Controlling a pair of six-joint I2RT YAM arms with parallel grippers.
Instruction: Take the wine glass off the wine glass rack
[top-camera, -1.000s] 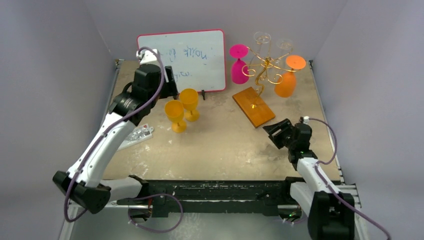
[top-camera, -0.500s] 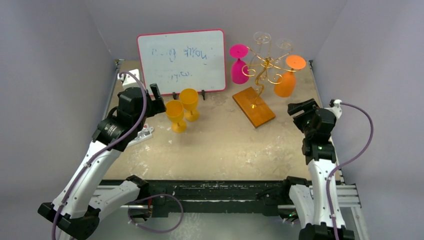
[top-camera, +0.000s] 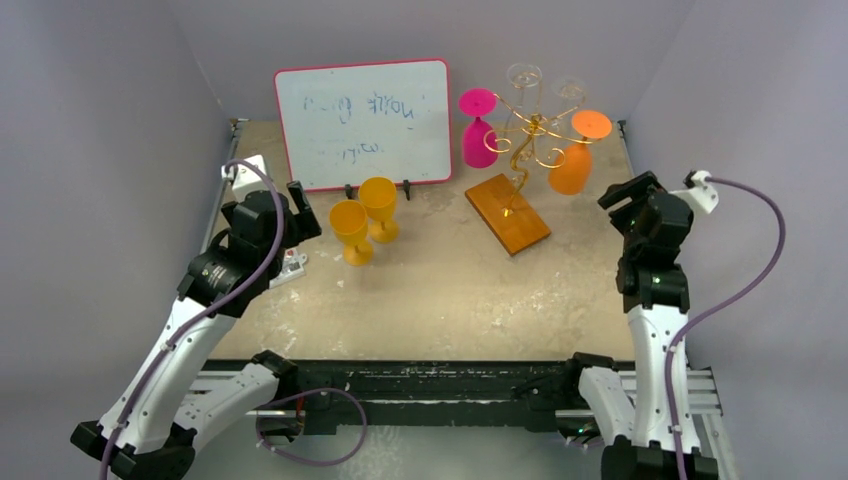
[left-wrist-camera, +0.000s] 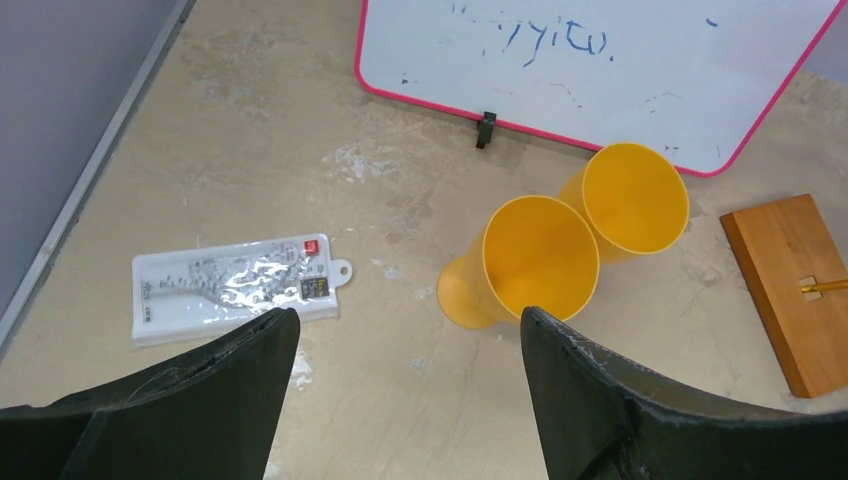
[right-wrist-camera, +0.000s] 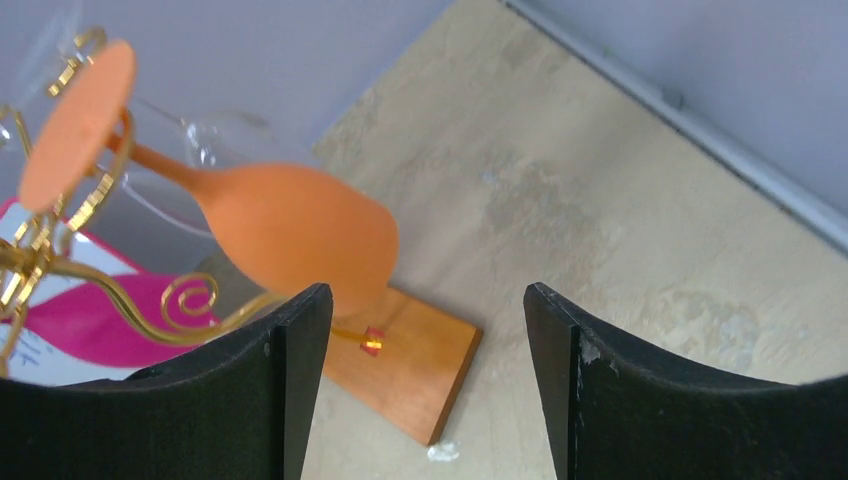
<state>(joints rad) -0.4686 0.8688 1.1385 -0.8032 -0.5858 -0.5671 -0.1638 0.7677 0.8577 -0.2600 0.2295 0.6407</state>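
wine glass rack (top-camera: 522, 150): gold wire stem on a wooden base, with the orange wine glass (right-wrist-camera: 300, 235) hanging upside down by its foot from the rack's right arm, a pink wine glass (top-camera: 478, 135) on its left arm and two clear glasses (top-camera: 523, 75) on top. right gripper (right-wrist-camera: 425, 300) is just right of the rack, jaws wide apart and empty, facing the orange glass without touching it. left gripper (left-wrist-camera: 405, 325) is well left of the rack, jaws spread wide and holding nothing, near two yellow cups (left-wrist-camera: 540, 260) in front of a whiteboard (top-camera: 365, 120).
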